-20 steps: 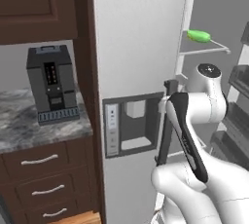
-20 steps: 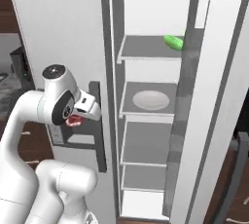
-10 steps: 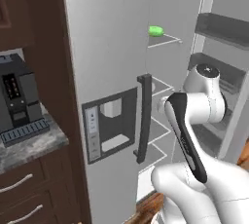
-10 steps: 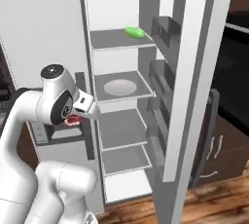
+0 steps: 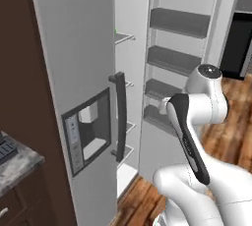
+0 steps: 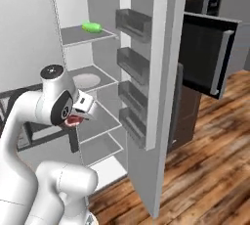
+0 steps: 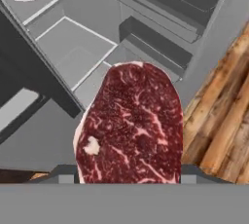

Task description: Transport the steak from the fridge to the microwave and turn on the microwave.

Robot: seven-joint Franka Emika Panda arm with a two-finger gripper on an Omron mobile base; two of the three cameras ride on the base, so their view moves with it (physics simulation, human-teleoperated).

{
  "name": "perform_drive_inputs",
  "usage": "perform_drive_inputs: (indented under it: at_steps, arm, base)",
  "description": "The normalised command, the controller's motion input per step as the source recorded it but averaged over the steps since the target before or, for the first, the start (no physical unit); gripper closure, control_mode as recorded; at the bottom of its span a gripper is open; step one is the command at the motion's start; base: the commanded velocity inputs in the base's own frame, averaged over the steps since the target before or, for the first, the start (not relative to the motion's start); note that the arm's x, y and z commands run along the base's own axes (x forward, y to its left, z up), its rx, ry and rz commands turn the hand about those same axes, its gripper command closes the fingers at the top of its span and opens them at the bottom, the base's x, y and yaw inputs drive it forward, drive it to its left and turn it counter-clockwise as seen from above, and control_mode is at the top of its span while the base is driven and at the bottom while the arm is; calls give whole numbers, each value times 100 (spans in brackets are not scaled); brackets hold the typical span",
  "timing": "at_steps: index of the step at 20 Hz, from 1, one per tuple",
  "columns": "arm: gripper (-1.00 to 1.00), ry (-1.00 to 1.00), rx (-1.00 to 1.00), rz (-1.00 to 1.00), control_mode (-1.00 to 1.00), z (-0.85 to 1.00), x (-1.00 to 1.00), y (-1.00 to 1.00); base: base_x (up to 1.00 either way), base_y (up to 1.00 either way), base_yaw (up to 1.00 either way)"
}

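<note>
The steak [image 7: 129, 125], red marbled meat with a pale rim, takes up the middle of the hand view, and my gripper [image 7: 129, 175] is shut on it. From the right base camera the gripper [image 6: 78, 116] hangs in front of the open fridge [image 6: 93, 62] at middle-shelf height, with a red sliver of steak [image 6: 72, 120] under it. The fridge's closed door [image 5: 78, 97] carries a dark dispenser panel and a vertical handle. The black microwave [image 6: 207, 53] stands to the right past the open fridge door, its dark glass door swung open. Its black edge also shows as the microwave [image 5: 240, 43].
A green oblong vegetable [image 6: 91, 26] lies on the top fridge shelf, and a white plate [image 6: 87, 80] sits one shelf lower. The open fridge door [image 6: 146, 72] with its bins juts out between my gripper and the microwave. Wooden floor [image 6: 205, 170] spreads to the right.
Both base views have swung to the right, so the fridge slides left and the microwave comes into sight. The arm keeps its pose with the steak still gripped.
</note>
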Motion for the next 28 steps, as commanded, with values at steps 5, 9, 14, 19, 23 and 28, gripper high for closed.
perform_drive_inputs:
  at_steps: [5,9,14,19,23,28]
  arm:
    - [100,0,0,0,100,0,0,0]
    - [100,0,0,0,100,0,0,0]
    - [100,0,0,0,100,0,0,0]
    - [100,0,0,0,100,0,0,0]
    - [100,0,0,0,100,0,0,0]
    - [100,0,0,0,100,0,0,0]
  base:
    - [-53,24,-62]
    - [-48,11,-54]
    - [-27,-30,-23]
    - [-18,-63,-1]
    - [-10,-70,0]
    - [1,-69,0]
